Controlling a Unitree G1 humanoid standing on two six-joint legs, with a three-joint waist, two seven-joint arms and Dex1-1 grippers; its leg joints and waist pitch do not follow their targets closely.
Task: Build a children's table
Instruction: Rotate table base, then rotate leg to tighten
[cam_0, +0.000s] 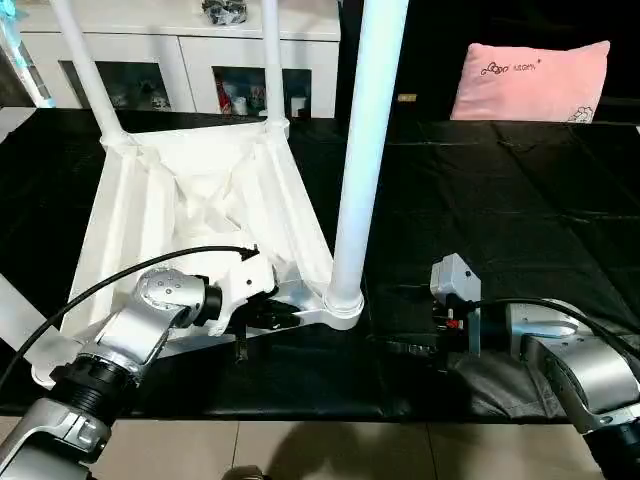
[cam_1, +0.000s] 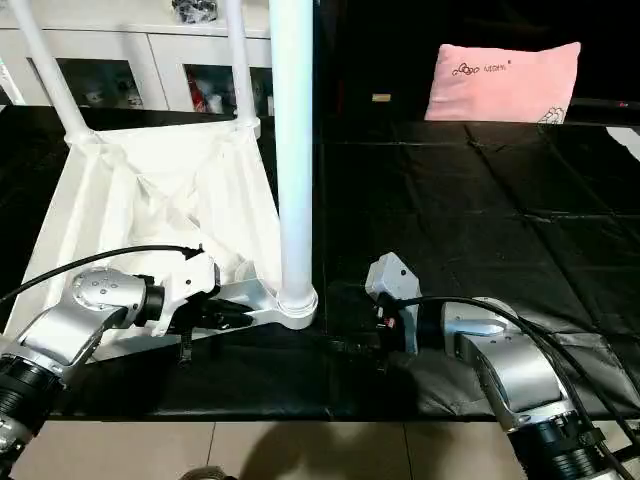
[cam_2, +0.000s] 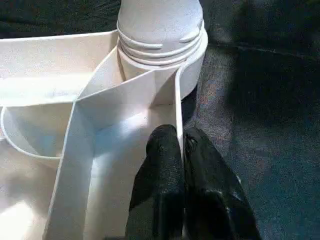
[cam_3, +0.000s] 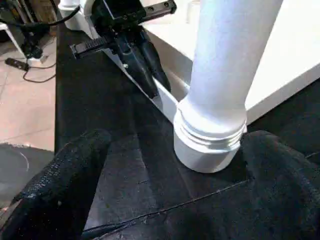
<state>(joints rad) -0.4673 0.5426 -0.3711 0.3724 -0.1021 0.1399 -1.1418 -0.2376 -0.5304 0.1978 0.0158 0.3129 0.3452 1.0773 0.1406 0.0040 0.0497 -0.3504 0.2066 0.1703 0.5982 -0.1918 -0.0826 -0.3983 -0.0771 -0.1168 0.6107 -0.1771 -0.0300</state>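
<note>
Tabletop lies upside down on the black-covered counter, ribbed underside up. Four legs stand in corner sockets: two at the far corners, one thick in the foreground at the near right corner, its ridged base seated in the socket collar. The near left corner has a leg in it too, though the left forearm covers much of it. Left claw is pinched closed on the thin upright rim wall of the tabletop just beside that near socket, one finger each side of the wall. Right claw is spread wide, holding nothing, fingers still to the right of the base of the near leg, not yet around it. Judged step: seating or checking this leg. To do it well, keep the left pinch steady as an anchor so the top does not slide on the cloth, close the right claw squarely around the leg low down, and press straight along its axis; a tilted push could jam the ridges. Writing: the pink cushion behind the counter carries a small dark print line, too small to read. No other labels legible.
</note>
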